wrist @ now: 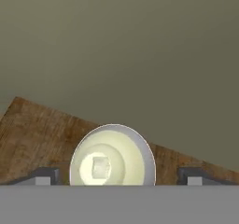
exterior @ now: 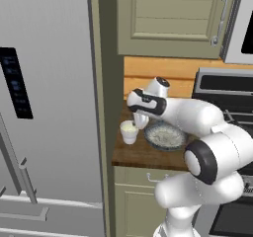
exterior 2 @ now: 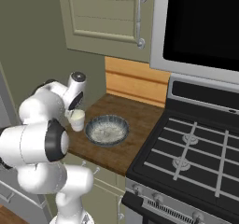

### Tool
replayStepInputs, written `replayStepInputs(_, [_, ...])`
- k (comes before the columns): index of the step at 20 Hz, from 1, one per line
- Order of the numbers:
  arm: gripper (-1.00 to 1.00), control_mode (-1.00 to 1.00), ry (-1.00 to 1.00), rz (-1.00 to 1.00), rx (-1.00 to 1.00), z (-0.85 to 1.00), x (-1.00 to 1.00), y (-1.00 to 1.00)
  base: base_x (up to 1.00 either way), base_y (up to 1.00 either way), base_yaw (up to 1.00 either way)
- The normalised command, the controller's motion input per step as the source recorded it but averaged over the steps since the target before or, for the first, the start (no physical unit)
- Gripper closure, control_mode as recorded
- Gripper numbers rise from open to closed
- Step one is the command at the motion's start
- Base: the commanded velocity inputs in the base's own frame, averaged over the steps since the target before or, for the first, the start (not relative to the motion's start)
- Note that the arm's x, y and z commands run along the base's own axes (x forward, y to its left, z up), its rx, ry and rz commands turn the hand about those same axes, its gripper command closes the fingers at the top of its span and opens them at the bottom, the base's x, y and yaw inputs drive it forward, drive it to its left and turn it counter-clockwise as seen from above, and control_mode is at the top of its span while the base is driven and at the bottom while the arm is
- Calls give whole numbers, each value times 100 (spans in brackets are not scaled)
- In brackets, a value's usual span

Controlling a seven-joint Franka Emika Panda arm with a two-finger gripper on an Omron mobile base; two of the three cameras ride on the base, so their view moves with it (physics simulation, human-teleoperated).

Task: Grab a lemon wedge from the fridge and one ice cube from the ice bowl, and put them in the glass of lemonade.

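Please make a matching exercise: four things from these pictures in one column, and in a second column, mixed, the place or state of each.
Things:
1. glass of lemonade
2. ice bowl
3. end effector
4. fridge

Places or states:
A. open, directly above the cup
B. tall and grey, left of the counter
C. small pale cube inside it
D. on the wooden counter between cup and stove

Pairs: 1-C, 2-D, 3-A, 4-B

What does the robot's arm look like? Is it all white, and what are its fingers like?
Mostly white. The arm is made of fat, smooth, rounded tube pieces, with dark black rings and caps where they join. No loose cables or writing show. The gripper ends in two small, blocky, dark grey finger tips, with paler grey patches on them.
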Motion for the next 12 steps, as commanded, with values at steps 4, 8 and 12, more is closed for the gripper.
replayStepInputs(4, [-100,-100,0,-13,0,7,-89,-70,0,0,0])
replayStepInputs(8, [-100,-100,0,-32,0,9,-98,-61,0,0,0])
replayStepInputs(12, [-100,-100,0,-49,0,9,-84,-44,0,0,0])
